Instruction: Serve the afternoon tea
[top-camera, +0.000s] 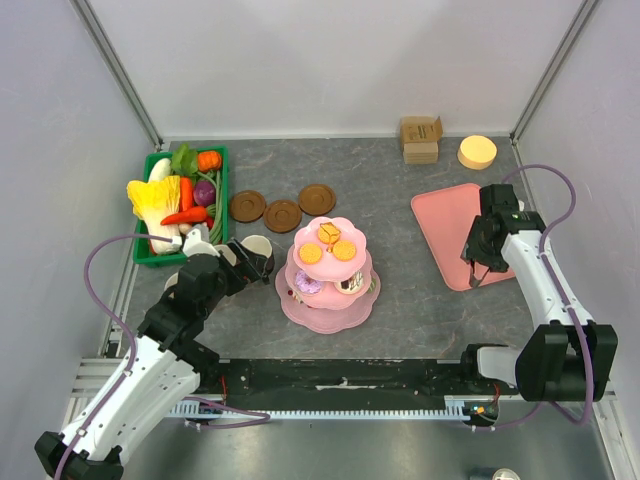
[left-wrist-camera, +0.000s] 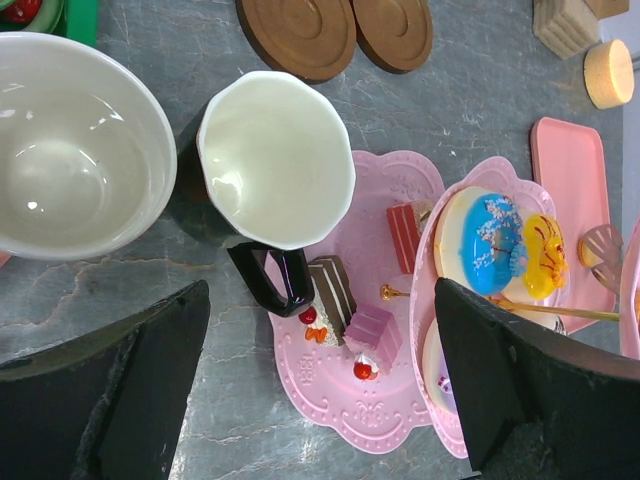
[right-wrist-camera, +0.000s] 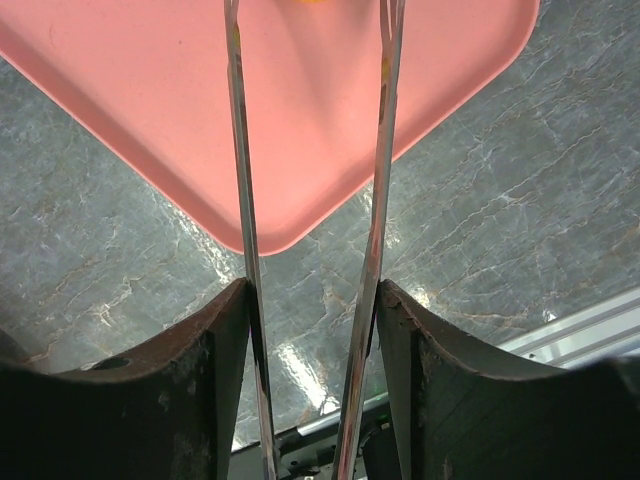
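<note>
the grey marbled table (top-camera: 400, 200) carries a green crate (top-camera: 224, 180) at its far left corner. three brown saucers (top-camera: 282, 215) lie in a row just right of it. nearer stand a dark mug (left-wrist-camera: 275, 160) and a pale mug (left-wrist-camera: 70, 150), side by side. the pink tiered stand (top-camera: 325, 322) sits mid-table, with a pink tray (top-camera: 445, 225) to its right. cardboard boxes (top-camera: 421, 139) and a yellow disc (top-camera: 477, 152) lie by the far wall.

Pink stand (top-camera: 322, 322) holds snacks (top-camera: 311, 254); upright mugs (left-wrist-camera: 275, 160) beside, 3 saucers (top-camera: 283, 214) behind.
</note>
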